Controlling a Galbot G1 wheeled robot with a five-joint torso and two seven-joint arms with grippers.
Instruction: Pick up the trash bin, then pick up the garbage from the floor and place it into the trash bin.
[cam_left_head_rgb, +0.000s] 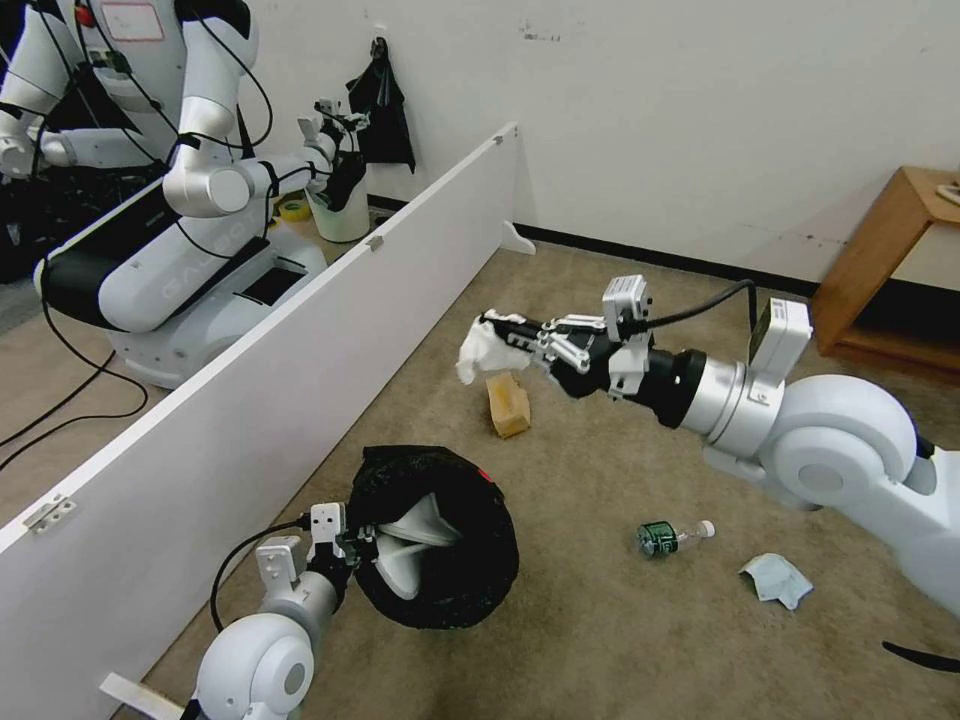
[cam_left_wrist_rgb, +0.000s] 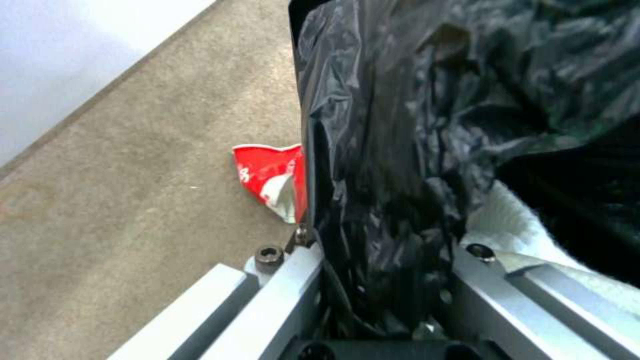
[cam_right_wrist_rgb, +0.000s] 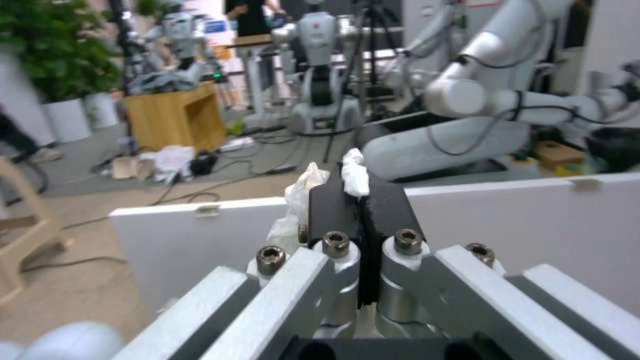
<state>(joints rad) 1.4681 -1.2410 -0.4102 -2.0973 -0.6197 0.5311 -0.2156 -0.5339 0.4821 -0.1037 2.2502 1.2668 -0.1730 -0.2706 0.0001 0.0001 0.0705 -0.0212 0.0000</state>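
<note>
Two hands share the job here, one carrying the container and the other feeding it. The left hand (cam_left_head_rgb: 352, 545) is clamped on the rim of the small round trash bin lined with crinkly glossy black plastic (cam_left_head_rgb: 440, 535), fingers pinching liner and wall together; the left wrist view shows the black bag (cam_left_wrist_rgb: 413, 150) pressed between them. It holds the bin low over the tan carpet floor (cam_left_head_rgb: 600, 620), tipped so the mouth faces up and toward the right arm, probably to give an easy target. Something white already lies inside.

The right hand (cam_left_head_rgb: 505, 335) is raised above the carpet, beyond the bin, closed tight on a crumpled white tissue (cam_left_head_rgb: 478, 352); the right wrist view shows the dark pads (cam_right_wrist_rgb: 333, 205) nearly meeting with tissue (cam_right_wrist_rgb: 355, 175) bulging out at the tips. Judging by this, the tissue has yet to be brought over the bin's opening before release.

Other garbage waits on the floor: a tan paper bag (cam_left_head_rgb: 509, 404) just below the right hand, a green-labelled clear plastic bottle (cam_left_head_rgb: 668, 538) and a light blue cloth (cam_left_head_rgb: 777, 579) further right, and a red-and-white paper cup (cam_left_wrist_rgb: 273, 180) just beside the bin. A long white board (cam_left_head_rgb: 300, 360) fences the area on the left.
</note>
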